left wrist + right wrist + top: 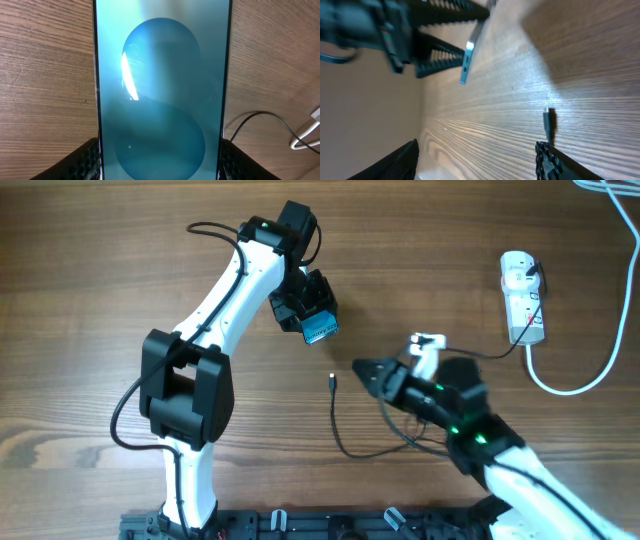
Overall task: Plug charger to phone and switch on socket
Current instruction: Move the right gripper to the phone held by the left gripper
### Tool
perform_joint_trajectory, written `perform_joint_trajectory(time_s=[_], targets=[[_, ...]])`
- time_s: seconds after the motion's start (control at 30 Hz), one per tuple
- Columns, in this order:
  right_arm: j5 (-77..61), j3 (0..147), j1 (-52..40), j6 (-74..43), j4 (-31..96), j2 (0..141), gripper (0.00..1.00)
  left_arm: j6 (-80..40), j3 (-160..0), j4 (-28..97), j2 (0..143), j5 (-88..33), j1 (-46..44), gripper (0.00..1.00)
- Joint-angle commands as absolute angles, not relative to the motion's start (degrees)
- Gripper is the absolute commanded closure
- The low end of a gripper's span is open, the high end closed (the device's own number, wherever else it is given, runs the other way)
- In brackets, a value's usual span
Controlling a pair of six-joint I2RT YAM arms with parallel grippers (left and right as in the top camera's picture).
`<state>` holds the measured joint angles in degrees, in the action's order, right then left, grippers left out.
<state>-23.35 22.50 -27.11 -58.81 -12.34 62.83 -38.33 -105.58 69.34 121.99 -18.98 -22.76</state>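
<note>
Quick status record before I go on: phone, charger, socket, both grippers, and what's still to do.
phone: clamped in the left gripper, raised off the table, screen lit teal
charger: connector tip lies free on the table, not in the phone; plug end appears seated in the socket
socket: far right of the table; switch state cannot be told
right gripper: open, empty, raised over the table, connector tip just ahead of it
remaining: connector not yet grasped; plugging in not yet done
</note>
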Motion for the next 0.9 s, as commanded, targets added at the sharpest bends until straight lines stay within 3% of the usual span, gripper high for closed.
perform_joint_trajectory(time_s=[0.0, 0.43, 0.87], targets=[[-17.04, 28.34, -30.33, -58.7, -12.88, 69.91, 0.25, -40.16, -105.34, 68.66, 122.06, -19.66, -22.76, 0.94], [-11.07, 43.59, -34.96, -65.06, -9.28, 88.31, 0.3, -42.52, -105.34, 67.42, 122.06, -17.54, -22.74, 0.95], [-3.16, 48.16, -35.09, -73.73, -6.96, 91.42, 0.36, -44.03, -105.34, 66.19, 122.06, -16.91, -22.74, 0.95]])
